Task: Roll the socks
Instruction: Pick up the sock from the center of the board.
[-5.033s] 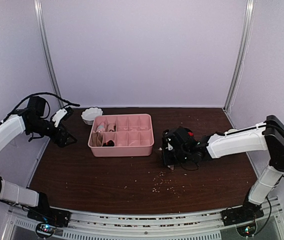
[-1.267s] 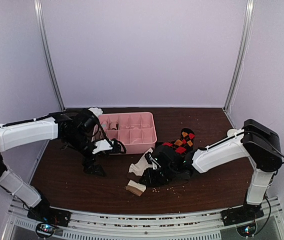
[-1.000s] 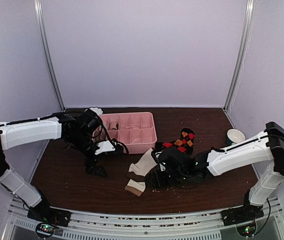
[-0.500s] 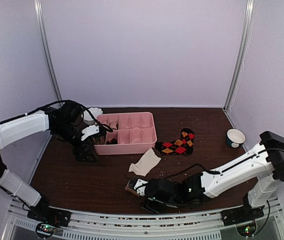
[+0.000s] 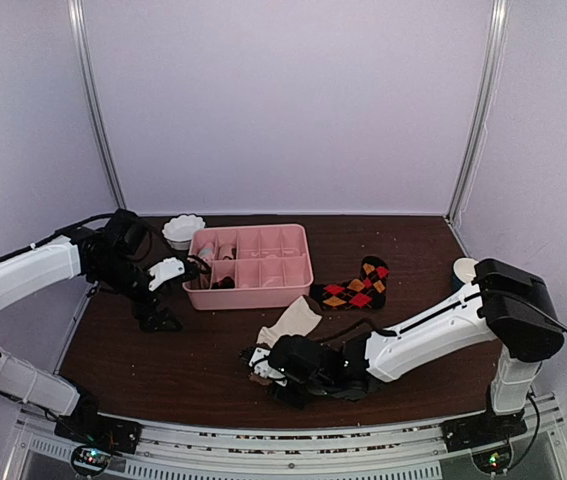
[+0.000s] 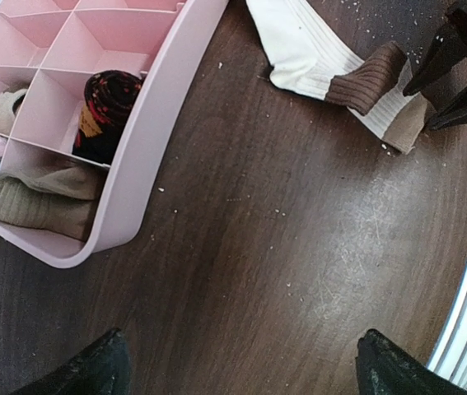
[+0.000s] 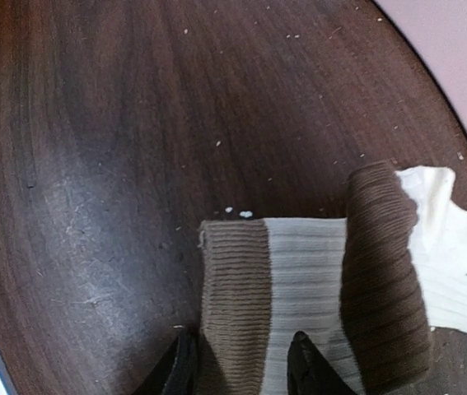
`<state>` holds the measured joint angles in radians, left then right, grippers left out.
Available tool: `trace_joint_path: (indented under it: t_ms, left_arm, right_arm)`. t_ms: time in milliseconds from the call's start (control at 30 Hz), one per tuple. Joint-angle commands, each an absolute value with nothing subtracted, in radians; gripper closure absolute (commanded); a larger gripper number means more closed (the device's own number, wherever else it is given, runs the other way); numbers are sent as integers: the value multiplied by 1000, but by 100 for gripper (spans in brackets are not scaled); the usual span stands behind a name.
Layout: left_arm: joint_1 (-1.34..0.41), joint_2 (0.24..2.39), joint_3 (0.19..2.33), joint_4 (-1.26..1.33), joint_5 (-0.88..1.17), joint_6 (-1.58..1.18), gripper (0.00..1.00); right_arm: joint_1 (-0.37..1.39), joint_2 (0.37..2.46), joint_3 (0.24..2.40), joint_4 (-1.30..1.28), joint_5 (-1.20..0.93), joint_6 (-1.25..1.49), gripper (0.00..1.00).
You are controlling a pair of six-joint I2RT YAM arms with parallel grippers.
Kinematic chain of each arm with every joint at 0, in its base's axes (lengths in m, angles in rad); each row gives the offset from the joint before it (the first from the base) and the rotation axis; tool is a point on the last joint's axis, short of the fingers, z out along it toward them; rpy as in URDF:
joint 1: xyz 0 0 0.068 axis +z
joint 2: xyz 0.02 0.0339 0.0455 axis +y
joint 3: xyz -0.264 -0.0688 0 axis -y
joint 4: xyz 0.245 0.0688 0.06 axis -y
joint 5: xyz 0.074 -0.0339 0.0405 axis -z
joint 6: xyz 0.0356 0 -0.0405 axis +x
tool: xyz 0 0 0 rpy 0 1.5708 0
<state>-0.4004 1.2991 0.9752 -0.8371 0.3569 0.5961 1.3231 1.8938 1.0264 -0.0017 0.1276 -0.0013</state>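
Wide shot: the dark wood table (image 5: 213,350) fills the lower half of the frame, dotted with pale crumbs. The right arm (image 5: 433,325) sweeps in from the lower right and lies low across the front edge. The left arm (image 5: 33,275) reaches in from the left, beside the tray.

The pink tray (image 5: 253,295) sits centre-left near the back. In the left wrist view it holds a rolled black patterned sock (image 6: 105,111) in one compartment and olive rolls in the next ones along.

Now the socks on the table. The cream sock (image 5: 288,322) lies flat just in front of the tray, its brown-patched end towards the bottom of the frame. The argyle sock (image 5: 353,290) lies right of the tray, apart from the cream one.

Over to the right gripper (image 7: 245,370): it's down on the cream sock, a finger on either side of the brown cuff, touching the fabric. I can't tell if it's truly clamped.

The left gripper (image 6: 241,374) hangs over bare table with its fingers spread wide, nothing between them.

A small white bowl (image 5: 183,228) sits at the tray's upper left corner.
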Motion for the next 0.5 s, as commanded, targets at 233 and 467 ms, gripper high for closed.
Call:
trace_joint_path:
  t_ms: [233,467]
  left_arm:
    - [-388,1286,987,-842,338,611,2]
    - [-390,1262,960,-837,438,628,2]
  right_arm:
    - [1335,1905,980,64,30,71,76]
    - [1322,1912,1013,55,23,145,100]
